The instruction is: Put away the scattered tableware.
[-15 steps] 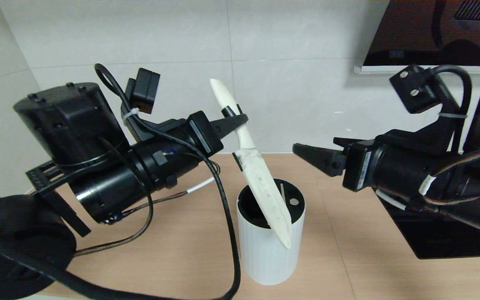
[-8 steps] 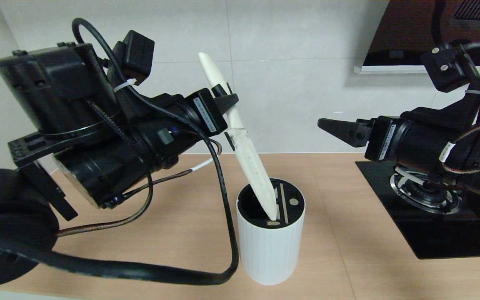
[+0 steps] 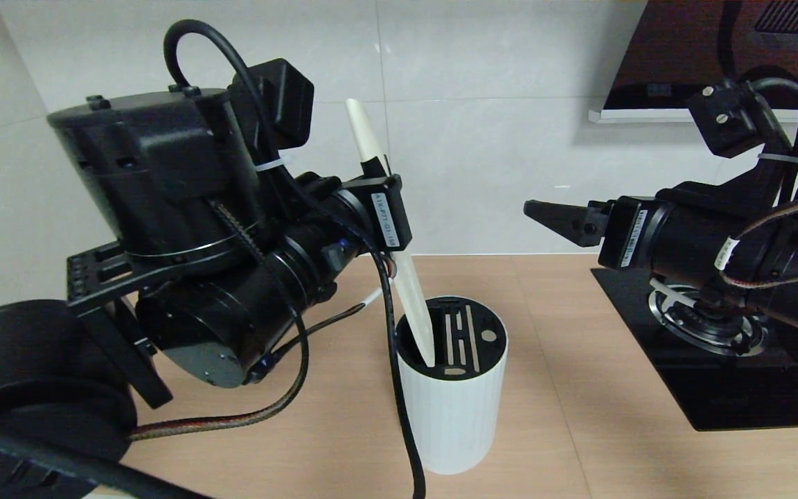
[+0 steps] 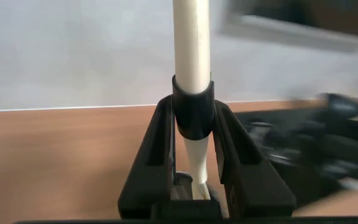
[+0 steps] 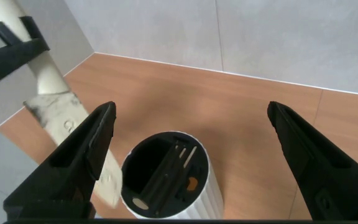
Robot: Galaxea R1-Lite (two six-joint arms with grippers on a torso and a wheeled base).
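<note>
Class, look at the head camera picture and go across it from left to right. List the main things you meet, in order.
left tool, gripping the knife → white holder → right tool → stove burner

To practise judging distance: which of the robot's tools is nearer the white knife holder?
Left. The left tool grips a knife just above the knife holder, blade tip at its top. The right tool hangs open, off to its right.
</note>
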